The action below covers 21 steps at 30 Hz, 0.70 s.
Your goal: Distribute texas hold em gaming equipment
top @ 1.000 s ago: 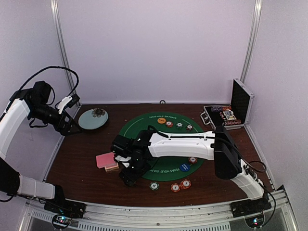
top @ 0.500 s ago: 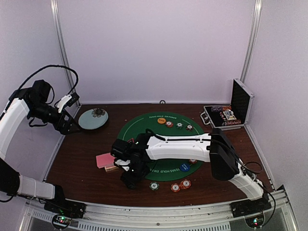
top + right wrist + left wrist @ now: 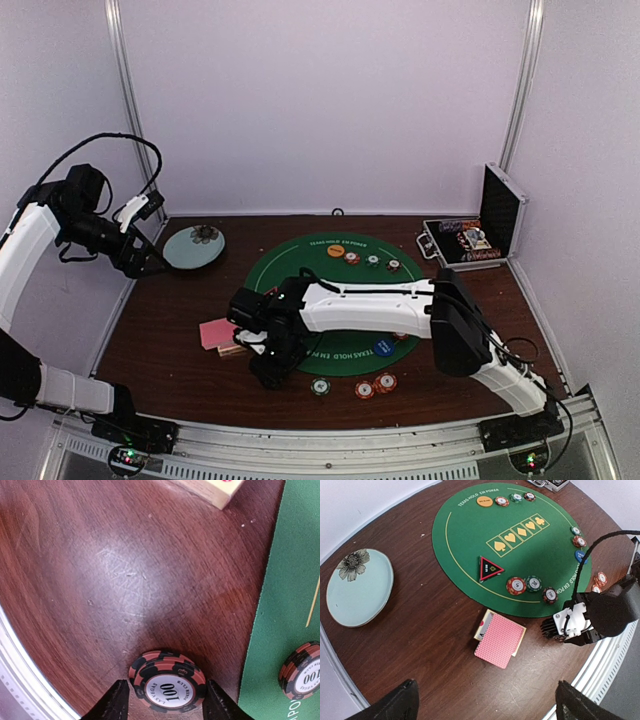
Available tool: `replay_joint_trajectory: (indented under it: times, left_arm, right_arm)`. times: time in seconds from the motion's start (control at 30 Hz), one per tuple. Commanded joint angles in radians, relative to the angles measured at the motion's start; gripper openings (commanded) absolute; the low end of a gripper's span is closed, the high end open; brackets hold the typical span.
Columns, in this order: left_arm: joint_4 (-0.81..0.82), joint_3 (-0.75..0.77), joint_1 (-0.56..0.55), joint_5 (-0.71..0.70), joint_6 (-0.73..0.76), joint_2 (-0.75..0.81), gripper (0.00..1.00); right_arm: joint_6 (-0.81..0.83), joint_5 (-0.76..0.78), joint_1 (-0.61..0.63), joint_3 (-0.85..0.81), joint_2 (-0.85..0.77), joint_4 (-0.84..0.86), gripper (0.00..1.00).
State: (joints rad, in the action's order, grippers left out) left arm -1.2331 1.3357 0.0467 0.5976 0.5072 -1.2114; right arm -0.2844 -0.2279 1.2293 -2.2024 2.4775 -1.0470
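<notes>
A small stack of red chips (image 3: 167,682) sits on the table (image 3: 100,580) between the right gripper's (image 3: 166,697) fingers; clamped or not, I cannot tell. Left gripper (image 3: 485,702) stands wide open.

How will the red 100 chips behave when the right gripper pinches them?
The red 100 chips look rigid, so they probably won't flex. Flat on the wooden table, they're unlikely to roll. Their round rims may pivot in the right gripper.
</notes>
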Motion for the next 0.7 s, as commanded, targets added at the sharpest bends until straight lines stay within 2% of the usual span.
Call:
replay_joint_trajectory:
  times: [0.0, 0.67]
  left_arm:
    - [0.003, 0.024, 0.002, -0.004, 0.014, 0.01, 0.98]
    - [0.003, 0.016, 0.002, -0.007, 0.016, 0.016, 0.98]
  right_arm:
    - [0.014, 0.018, 0.009, -0.022, 0.015, -0.02, 0.53]
    - [0.021, 0.08, 0.018, -0.033, -0.027, -0.025, 0.29]
